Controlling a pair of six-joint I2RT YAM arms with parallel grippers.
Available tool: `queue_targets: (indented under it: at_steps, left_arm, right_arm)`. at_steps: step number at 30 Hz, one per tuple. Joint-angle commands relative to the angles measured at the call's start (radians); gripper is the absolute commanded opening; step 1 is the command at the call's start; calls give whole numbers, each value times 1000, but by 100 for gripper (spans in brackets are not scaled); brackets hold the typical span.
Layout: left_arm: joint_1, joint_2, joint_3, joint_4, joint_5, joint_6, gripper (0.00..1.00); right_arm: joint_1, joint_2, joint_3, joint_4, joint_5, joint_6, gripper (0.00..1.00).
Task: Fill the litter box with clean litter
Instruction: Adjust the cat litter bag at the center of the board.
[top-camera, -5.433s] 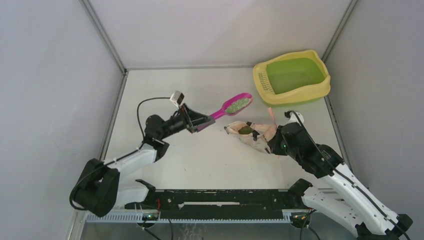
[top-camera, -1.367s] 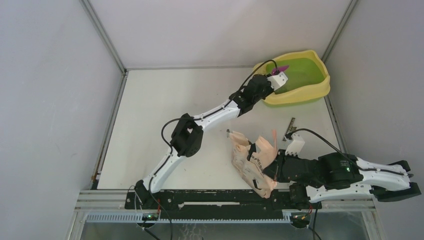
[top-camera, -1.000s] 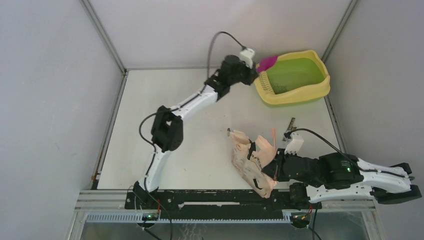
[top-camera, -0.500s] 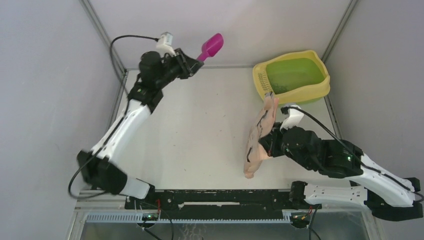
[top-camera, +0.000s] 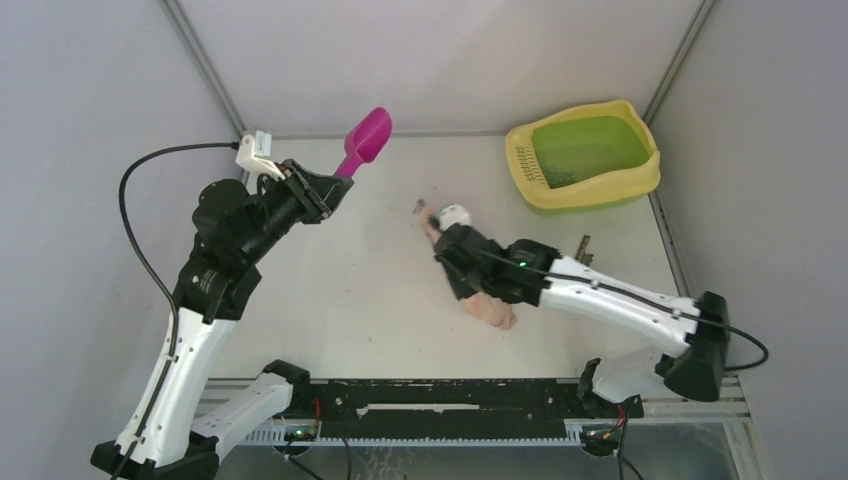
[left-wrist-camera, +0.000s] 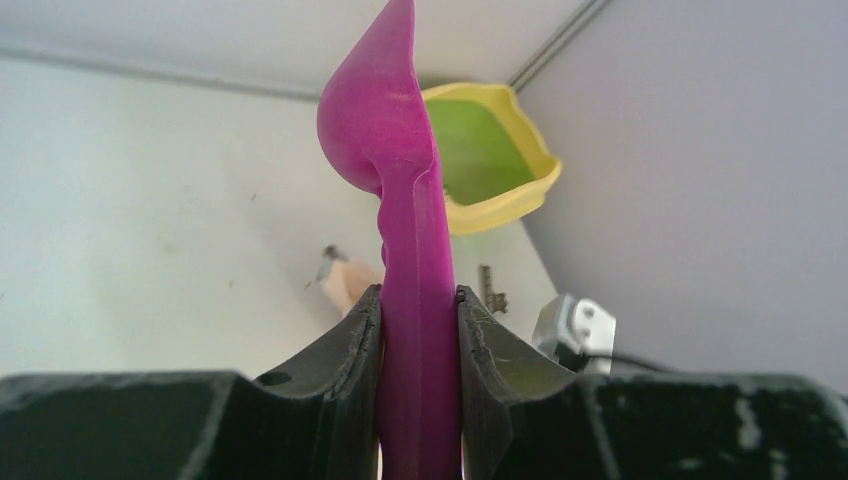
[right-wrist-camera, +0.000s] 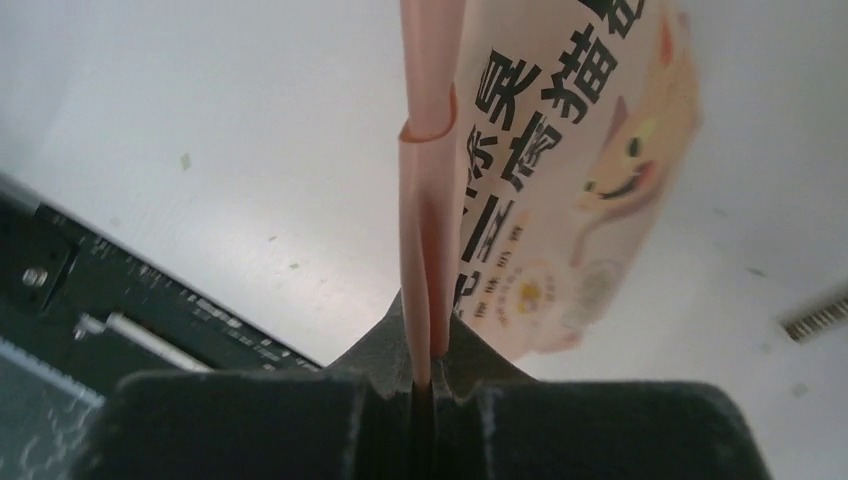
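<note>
The litter box (top-camera: 585, 192), pale yellow with a lime-green basin, stands at the table's back right, also seen in the left wrist view (left-wrist-camera: 500, 205). A few dark specks of litter (top-camera: 556, 180) lie in the basin near the grille. My left gripper (top-camera: 325, 187) is raised over the table's back left, far from the box, shut on the handle of a magenta scoop (top-camera: 366, 134), clamped between both fingers (left-wrist-camera: 418, 300). My right gripper (top-camera: 470, 272) is over the middle of the table, shut on the folded edge of the peach-pink printed bag (right-wrist-camera: 560, 170), which hangs below it (top-camera: 493, 312).
A small dark comb-like strip (top-camera: 585, 246) lies on the table between the bag and the box. Grey walls close the table on the left, back and right. The black base rail (top-camera: 440, 395) runs along the near edge.
My left arm swung the scoop from the litter box back to the table's far left, raised. My right arm carried the bag left, toward the middle of the table.
</note>
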Motion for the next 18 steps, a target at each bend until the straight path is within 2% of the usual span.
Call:
queue_targets:
  at_steps: [1, 2, 4, 6, 7, 9, 10, 13, 16, 18]
  left_arm:
    - [30, -39, -50, -103, -57, -7, 5]
    - [35, -45, -54, -113, -61, -8, 4]
    - [49, -50, -65, -120, -53, -10, 4]
    - [58, -50, -71, -118, -49, -12, 4]
    - [60, -50, -72, -119, -47, -10, 4]
    - [66, -50, -70, -123, -48, -4, 4]
    - [73, -50, -69, -126, -45, -2, 4]
    - [94, -50, -71, -125, -22, -1, 4]
    - [108, -49, -72, -120, 0, -1, 4]
    - [111, -48, -66, -124, 10, 6, 4]
  right_arm:
    - [155, 128, 86, 86, -66, -54, 0]
    - [188, 152, 101, 87, -74, -54, 0]
    - [230, 207, 128, 72, -86, -42, 16]
    - [234, 228, 143, 44, -108, -22, 27]
    - [233, 222, 150, 33, -113, -13, 36]
    - [224, 166, 156, 21, -122, -1, 95]
    - [212, 125, 156, 21, -122, 3, 99]
    - [118, -15, 146, 19, -100, 21, 99]
    - [-38, -149, 113, 31, -38, 27, 99]
    - [-208, -234, 87, 50, -18, 35, 99]
